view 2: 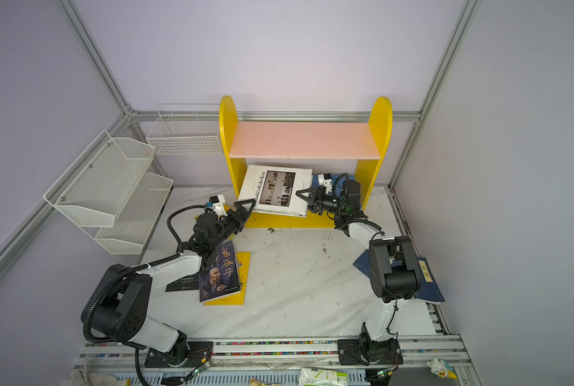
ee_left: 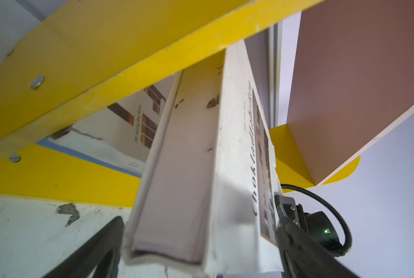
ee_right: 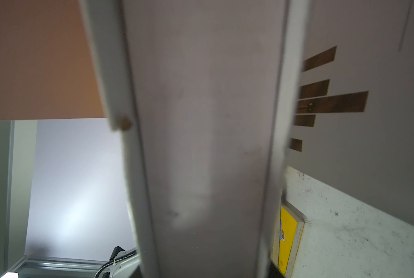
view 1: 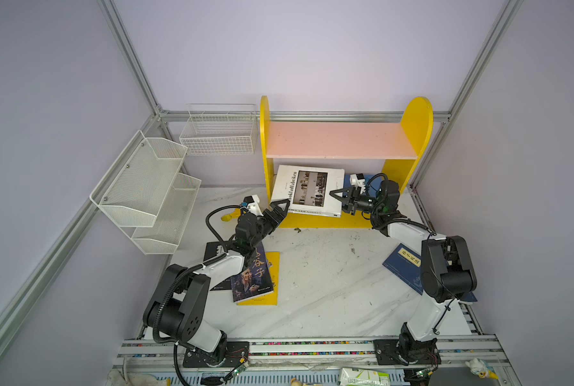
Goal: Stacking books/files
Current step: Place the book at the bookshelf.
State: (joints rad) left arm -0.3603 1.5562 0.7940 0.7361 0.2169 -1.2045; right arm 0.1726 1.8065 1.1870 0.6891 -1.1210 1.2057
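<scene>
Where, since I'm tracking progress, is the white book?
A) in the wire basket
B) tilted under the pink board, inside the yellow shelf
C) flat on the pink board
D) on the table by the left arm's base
B: the white book leans tilted below the pink board, in the lower bay of the yellow shelf.

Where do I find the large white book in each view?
Top view: white book in the centre, under the pink shelf board.
Top view: white book again central, under that board.
Left wrist: white book fills the middle, page edge showing.
Right wrist: white book fills the middle, blurred.
Shared landmark: the pink shelf board.
</scene>
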